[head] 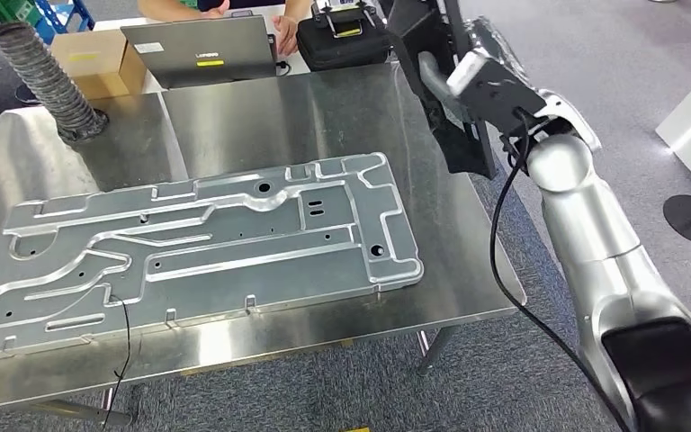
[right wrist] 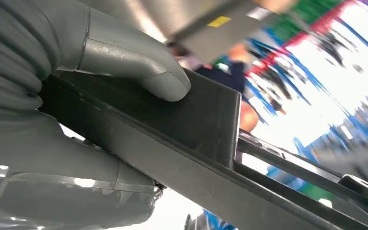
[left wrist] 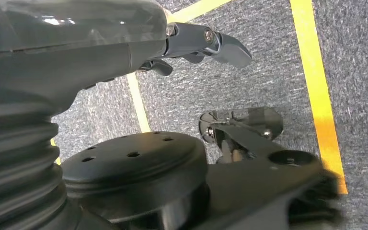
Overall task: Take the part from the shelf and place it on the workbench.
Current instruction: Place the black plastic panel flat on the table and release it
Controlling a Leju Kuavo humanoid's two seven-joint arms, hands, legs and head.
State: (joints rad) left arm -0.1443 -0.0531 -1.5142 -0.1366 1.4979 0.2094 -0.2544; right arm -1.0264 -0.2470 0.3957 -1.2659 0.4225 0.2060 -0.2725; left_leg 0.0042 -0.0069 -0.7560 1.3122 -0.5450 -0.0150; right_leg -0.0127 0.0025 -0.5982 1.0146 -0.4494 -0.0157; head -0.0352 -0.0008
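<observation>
My right hand point(head: 479, 83) grips a black flat-sided part point(head: 461, 144) and holds it upright in the air over the far right edge of the steel workbench point(head: 324, 112). In the right wrist view the grey thumb point(right wrist: 139, 67) presses on the part's dark face point(right wrist: 201, 120), and the hand wraps its lower edge. My left hand point(left wrist: 124, 45) hangs over grey carpet with its fingers point(left wrist: 223, 47) stretched out and nothing in them.
A large machined aluminium plate point(head: 207, 243) covers most of the bench's front. At the back stand a laptop point(head: 202, 49), a cardboard box point(head: 90, 61), a black case point(head: 342, 40) and a grey hose point(head: 49, 81). A person's hand point(head: 285, 34) is by the laptop.
</observation>
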